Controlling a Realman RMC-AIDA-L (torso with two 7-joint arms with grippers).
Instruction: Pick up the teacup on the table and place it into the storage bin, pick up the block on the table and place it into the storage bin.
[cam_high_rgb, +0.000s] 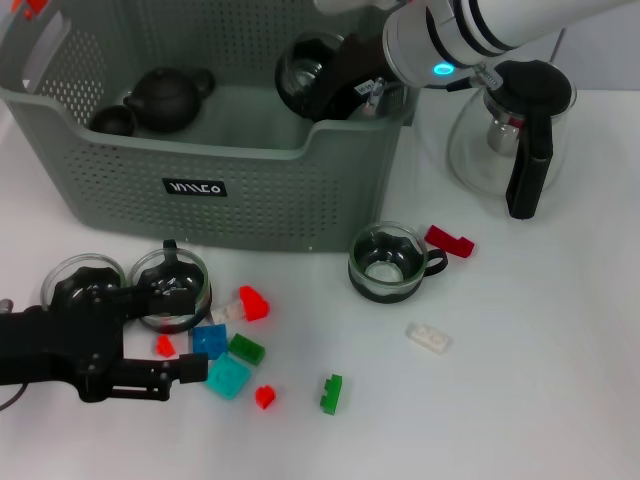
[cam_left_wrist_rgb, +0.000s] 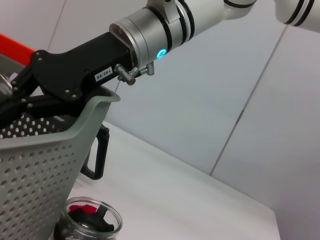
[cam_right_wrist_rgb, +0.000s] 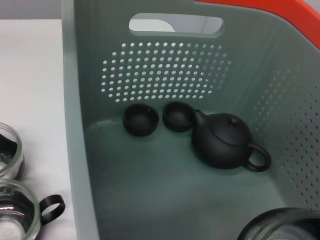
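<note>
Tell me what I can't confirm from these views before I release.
- Right gripper: in the head view its own black body hides the fingertips around the glass cup inside the storage bin.
- The right wrist view's edge cuts that cup off.
- Left gripper: open, clearly not holding a table cup.

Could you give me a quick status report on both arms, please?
Right gripper over the bin, holding a glass cup. Left gripper low by the cups and blocks. Nothing in the way.
</note>
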